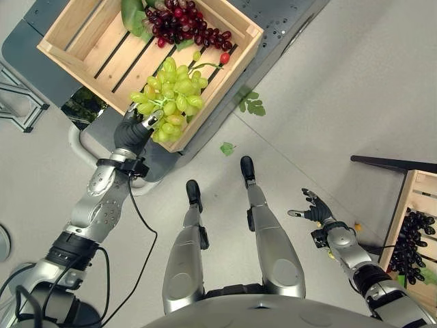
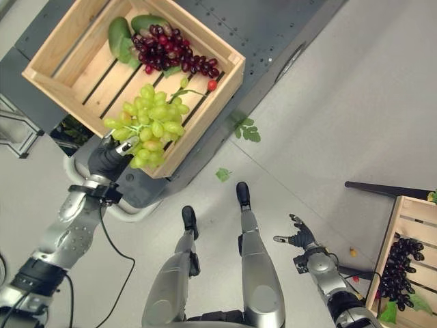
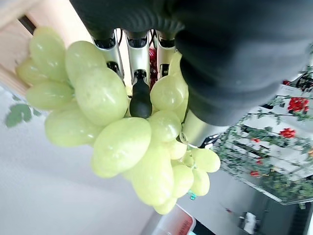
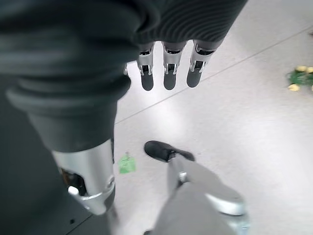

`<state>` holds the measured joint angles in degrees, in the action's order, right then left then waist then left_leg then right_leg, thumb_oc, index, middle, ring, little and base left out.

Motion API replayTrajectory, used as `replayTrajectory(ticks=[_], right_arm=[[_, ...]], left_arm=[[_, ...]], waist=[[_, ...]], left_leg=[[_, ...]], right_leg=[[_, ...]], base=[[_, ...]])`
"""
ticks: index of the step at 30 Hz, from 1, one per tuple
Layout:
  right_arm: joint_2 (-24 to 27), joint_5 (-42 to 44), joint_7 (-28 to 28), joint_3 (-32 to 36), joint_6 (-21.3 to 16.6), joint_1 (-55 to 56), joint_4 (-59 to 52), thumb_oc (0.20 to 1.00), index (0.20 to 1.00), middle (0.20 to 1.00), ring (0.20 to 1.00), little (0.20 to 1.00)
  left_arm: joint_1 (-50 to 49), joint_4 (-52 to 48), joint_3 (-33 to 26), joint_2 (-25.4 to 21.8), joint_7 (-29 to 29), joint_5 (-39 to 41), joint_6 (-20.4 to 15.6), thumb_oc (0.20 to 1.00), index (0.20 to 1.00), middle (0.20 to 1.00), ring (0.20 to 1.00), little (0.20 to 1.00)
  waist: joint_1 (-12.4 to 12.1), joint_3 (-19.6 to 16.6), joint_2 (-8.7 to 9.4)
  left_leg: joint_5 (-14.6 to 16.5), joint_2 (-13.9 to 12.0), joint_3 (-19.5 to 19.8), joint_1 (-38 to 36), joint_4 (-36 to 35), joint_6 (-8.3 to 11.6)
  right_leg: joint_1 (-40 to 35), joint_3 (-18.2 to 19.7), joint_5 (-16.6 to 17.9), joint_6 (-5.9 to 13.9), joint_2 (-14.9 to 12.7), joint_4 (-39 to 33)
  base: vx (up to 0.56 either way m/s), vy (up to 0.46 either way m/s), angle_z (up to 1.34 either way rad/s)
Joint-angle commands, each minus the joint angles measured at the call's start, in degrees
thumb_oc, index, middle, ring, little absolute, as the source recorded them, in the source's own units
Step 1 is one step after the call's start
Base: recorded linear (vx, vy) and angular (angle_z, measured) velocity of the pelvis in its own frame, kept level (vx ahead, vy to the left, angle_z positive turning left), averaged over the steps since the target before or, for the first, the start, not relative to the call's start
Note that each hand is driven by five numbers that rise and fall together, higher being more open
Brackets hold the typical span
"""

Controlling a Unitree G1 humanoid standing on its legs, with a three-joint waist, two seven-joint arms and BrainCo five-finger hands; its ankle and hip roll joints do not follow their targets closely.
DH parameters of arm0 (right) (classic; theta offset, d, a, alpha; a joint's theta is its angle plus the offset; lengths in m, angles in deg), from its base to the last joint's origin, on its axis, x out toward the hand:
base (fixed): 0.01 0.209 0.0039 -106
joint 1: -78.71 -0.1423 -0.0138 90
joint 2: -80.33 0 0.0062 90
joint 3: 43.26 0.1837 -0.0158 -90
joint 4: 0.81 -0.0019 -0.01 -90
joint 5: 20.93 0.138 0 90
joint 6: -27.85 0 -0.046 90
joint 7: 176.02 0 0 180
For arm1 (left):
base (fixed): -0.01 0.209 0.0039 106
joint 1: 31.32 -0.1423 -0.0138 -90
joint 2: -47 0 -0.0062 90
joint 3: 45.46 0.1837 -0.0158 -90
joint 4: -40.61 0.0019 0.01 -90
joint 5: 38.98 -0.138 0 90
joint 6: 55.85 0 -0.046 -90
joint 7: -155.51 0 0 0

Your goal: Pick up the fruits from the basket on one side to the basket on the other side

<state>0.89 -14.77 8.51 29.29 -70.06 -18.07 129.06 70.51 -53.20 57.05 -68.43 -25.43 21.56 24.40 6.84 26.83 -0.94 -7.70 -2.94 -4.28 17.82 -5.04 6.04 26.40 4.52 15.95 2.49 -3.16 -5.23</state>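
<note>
The left hand [image 1: 136, 128] is above the near rim of the left-side crate [image 1: 68, 27], approx 10 o'clock from the robot, fingers curled into the green grape bunch [image 1: 171, 99]. The left wrist view shows the fingers [image 3: 139, 73] pressed among the grapes w/ the thumb on the other side, so it has hold of the bunch, but by the fruit, not clearly by the stem. The bunch hangs in the air above the crate's near wall.

Risks from here, as a judgement:
- Grip on loose grapes: single grapes could pull off, or the whole bunch slip out with its weight fully on the fingers.
- The bunch hangs above the rim; a low sideways pull could snag it on the wall edge and strip fruit or tug the crate.
- The red grape bunch [image 1: 181, 20] and a small red fruit [image 1: 224, 58] lie just beyond, approx 12 o'clock from the green bunch; a low swing may disturb them.
- Long carry: the target crate [image 1: 416, 184] w/ the dark grape bunch [image 1: 410, 239] inside is well apart, at approx 4 o'clock, so swing during transfer could shake fruit loose.

The right hand [image 1: 311, 208] hangs free near 3 o'clock, fingers straight and spread, holding nothing. Stray leaves [image 1: 251, 104] lie on the floor by the left crate.
</note>
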Motion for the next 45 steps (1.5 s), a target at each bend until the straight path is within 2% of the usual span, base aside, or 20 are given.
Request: replayTrajectory(ticks=[1,12,21,26,45], right_arm=[[3.1,0.0,-0.8,-2.4,-1.5,2.2,-6.6,1.000,1.000,1.000,1.000,1.000],[7.1,-1.2,-0.3,-2.9,-3.3,-3.1,-21.4,1.000,1.000,1.000,1.000,1.000],[9.5,-2.0,0.5,-1.2,-4.0,-6.7,-34.1,1.000,1.000,1.000,1.000,1.000],[10.6,-3.1,1.2,-1.4,-3.8,-10.7,-38.8,1.000,1.000,1.000,1.000,1.000],[8.3,-5.4,0.7,-9.9,-1.9,-26.6,-39.9,1.000,1.000,1.000,1.000,1.000]], left_arm=[[-1.9,-6.7,-2.0,-1.8,-3.0,1.6,-3.8,0.200,0.200,0.200,0.200,0.200],[-3.5,-11.4,-1.2,-2.0,-4.7,3.1,-3.2,0.200,0.200,0.200,0.200,0.200],[-5.1,-10.3,0.7,3.7,-5.0,1.1,-2.1,0.200,0.200,0.200,0.200,0.200],[-4.2,-10.5,1.4,4.4,-4.4,-0.9,-2.1,0.200,0.200,0.200,0.200,0.200],[-1.8,-10.6,6.7,6.7,-4.4,-3.0,-0.9,0.200,0.200,0.200,0.200,0.200]], waist=[[0.1,-6.8,0.56],[-1.4,-9.2,-0.66],[-2.1,-11.6,-0.76],[-2.6,-12.9,-0.50],[-4.7,-16.9,0.45]], left_leg=[[2.2,3.2,0.9,1.1,0.0,-2.21],[2.9,3.1,1.5,-1.9,0.0,-2.29],[3.8,3.1,2.1,-4.6,0.0,-2.49],[4.2,2.9,2.3,-5.8,0.0,-2.47],[5.0,2.6,2.7,-9.0,0.0,-2.66]], right_leg=[[-2.1,-3.4,-6.7,5.52,-0.9,0.2],[-5.4,-4.2,-7.9,5.33,-1.1,0.2],[-8.3,-5.0,-8.8,5.33,-1.3,0.2],[-9.7,-5.4,-9.2,5.34,-1.4,0.2],[-13.5,-6.4,-9.9,5.68,-1.8,0.2]], base=[[0.00,0.000,0.00],[0.03,0.003,0.02],[0.04,0.006,0.06],[0.02,0.000,0.00],[0.02,-0.001,0.03]])
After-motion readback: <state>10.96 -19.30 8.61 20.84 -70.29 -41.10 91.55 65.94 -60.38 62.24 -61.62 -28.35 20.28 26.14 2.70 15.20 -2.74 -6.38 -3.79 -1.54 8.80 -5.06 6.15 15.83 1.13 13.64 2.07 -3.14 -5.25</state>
